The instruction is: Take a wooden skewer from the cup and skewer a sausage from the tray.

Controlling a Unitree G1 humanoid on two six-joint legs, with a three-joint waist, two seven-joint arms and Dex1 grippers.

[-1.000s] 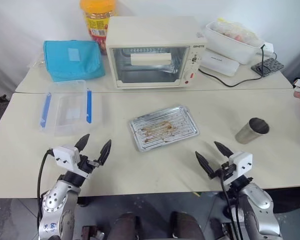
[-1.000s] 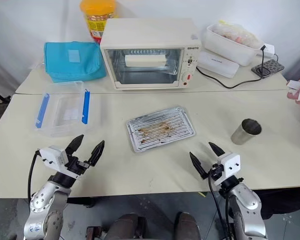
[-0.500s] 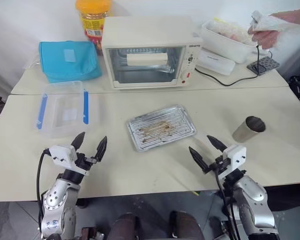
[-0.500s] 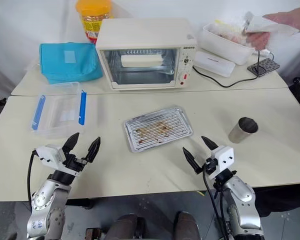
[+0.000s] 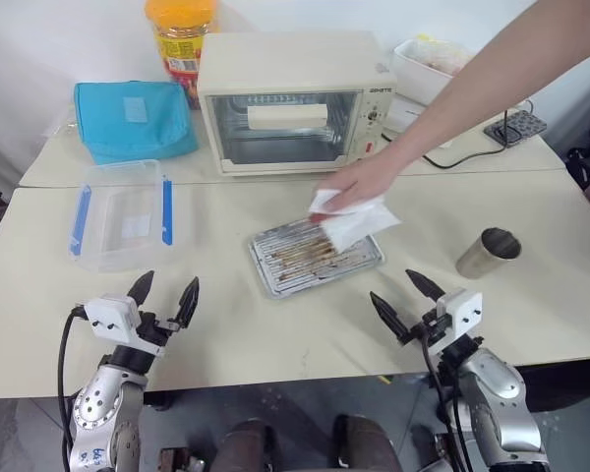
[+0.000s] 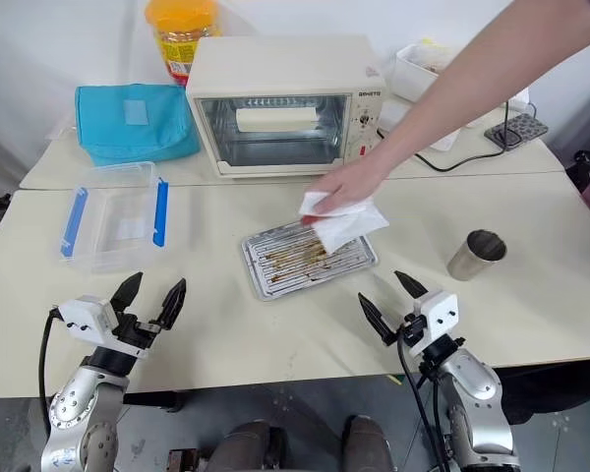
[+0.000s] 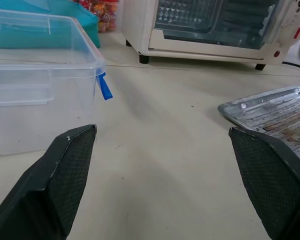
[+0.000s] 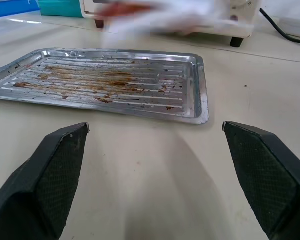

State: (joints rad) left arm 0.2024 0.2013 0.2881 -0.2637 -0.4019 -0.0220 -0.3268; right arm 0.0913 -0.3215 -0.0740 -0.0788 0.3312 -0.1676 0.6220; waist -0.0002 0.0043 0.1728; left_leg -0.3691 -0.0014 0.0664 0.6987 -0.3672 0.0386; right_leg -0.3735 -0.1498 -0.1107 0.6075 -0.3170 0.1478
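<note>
Nearest, we recorded the left hand (image 5: 163,296) at the near left edge of the tabletop (image 5: 226,334), its two black fingers spread apart and grasping nothing. The right hand (image 5: 398,298) sat at the near right edge, likewise released, fingers wide and empty.

Beyond them, near the middle of the tabletop, we noted the tray (image 5: 275,270): silver, ribbed, with brown grease streaks, lying flat and slightly askew. We saw no sausage on the part of it left uncovered. A person's hand (image 5: 354,184), reaching in from the far right, held a white cloth or paper (image 5: 357,221) over the tray's right portion; whether it touched the metal we could not tell.

To the right of the tray, well apart from it, stood the cup (image 5: 486,253), a plain steel tumbler, upright. We could not make out what lay inside it.

To the left of the tray, we listed a clear plastic box (image 5: 123,211) with blue clips, open.

At the far side we entered a white toaster oven (image 5: 293,103), door shut, a pale handle on its front. Left of it lay a teal pouch (image 5: 133,118), and behind stood an orange-lidded jar (image 5: 180,39). Far right were a white container (image 5: 425,74) and a black cable (image 5: 442,160).
</note>
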